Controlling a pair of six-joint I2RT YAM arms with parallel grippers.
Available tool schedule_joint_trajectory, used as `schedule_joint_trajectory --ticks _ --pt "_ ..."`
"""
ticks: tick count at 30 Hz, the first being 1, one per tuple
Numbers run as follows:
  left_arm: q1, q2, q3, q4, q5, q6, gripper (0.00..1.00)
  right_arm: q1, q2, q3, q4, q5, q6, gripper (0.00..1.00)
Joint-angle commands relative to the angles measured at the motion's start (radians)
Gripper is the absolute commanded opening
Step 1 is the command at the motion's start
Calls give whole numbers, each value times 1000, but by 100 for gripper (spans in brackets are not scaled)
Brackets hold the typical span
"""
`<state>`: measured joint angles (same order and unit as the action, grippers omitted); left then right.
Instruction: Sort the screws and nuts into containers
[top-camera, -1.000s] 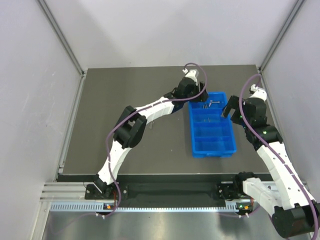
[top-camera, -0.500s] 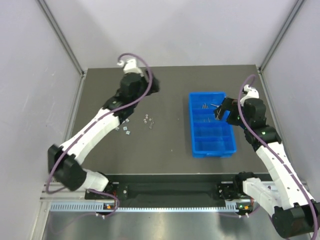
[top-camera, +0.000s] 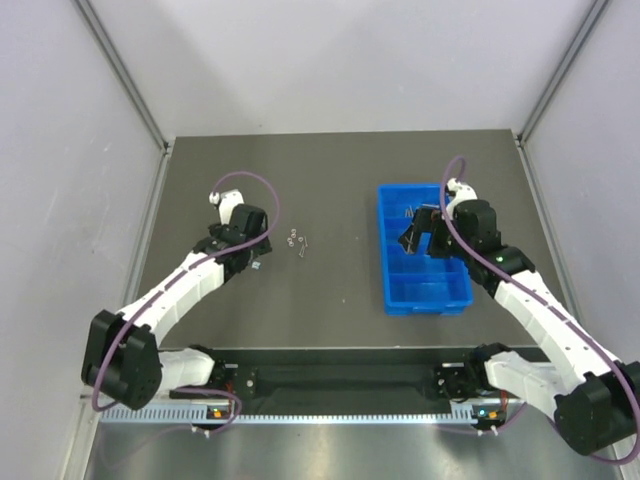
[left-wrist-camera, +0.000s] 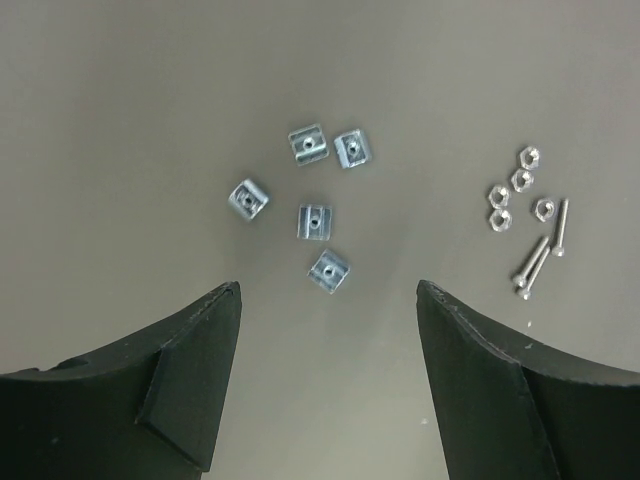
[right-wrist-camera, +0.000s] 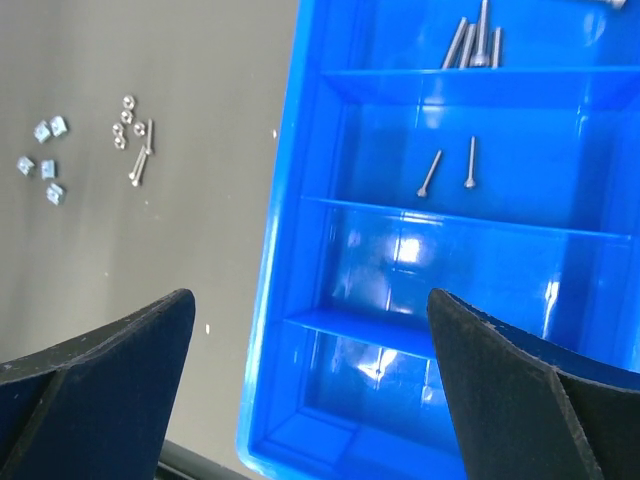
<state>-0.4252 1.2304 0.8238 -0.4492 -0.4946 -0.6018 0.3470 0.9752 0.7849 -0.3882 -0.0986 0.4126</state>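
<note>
Screws (left-wrist-camera: 559, 226) and nuts (left-wrist-camera: 315, 221) loose on tabletop (top-camera: 350, 300); left gripper (left-wrist-camera: 330, 298), back from blue tray (right-wrist-camera: 288, 200), spread above them for next pick; right gripper (right-wrist-camera: 310, 296) spread.

The containers (right-wrist-camera: 283, 230) are smooth, glossy blue plastic. The screws (right-wrist-camera: 429, 173) and the nuts (left-wrist-camera: 314, 221) are bright, silvery metal. The table (left-wrist-camera: 120, 90) surface is matt dark grey.

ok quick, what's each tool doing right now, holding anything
left tool: open, holding nothing, over the square nuts
right tool: open, holding nothing, over the blue tray
</note>
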Motion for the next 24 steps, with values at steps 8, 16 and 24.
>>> schedule_joint_trajectory --ticks 8,16,24 --pt "75 290 135 81 11 -3 70 15 34 24 23 63 -3 100" --pt "124 308 101 72 -24 -94 70 15 71 33 22 85 -15 100" --pt "212 258 15 122 46 -118 70 17 112 37 26 73 -17 100"
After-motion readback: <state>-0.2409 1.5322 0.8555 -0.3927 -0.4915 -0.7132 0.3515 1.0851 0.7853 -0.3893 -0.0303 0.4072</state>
